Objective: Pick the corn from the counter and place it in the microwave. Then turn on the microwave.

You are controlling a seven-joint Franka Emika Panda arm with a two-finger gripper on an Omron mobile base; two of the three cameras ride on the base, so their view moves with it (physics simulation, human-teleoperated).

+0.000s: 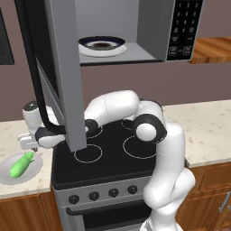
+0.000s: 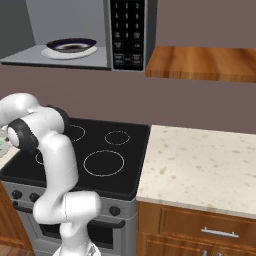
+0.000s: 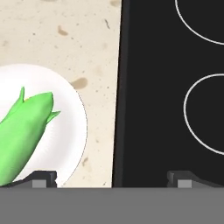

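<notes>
Clearly the corn [image 3: 22, 131] lies on a white plate [image 3: 72, 131] on the tabletop [image 3: 65, 39], off to the left of the released pincer [image 3: 111, 177], whose jaws stand wide and empty. It looks light, stiff and a little slick; its rounded body may roll, so take it across the thick middle. Right of the pincer runs the black stovetop [image 3: 166, 65].

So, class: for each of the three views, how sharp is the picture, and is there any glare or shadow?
Left base view: evenly lit and sharp, corn crisp, no glare. Right base view: flat light, microwave keypad legible. Hand view: counter speckles slightly soft, stovetop matte, no reflections.
</notes>
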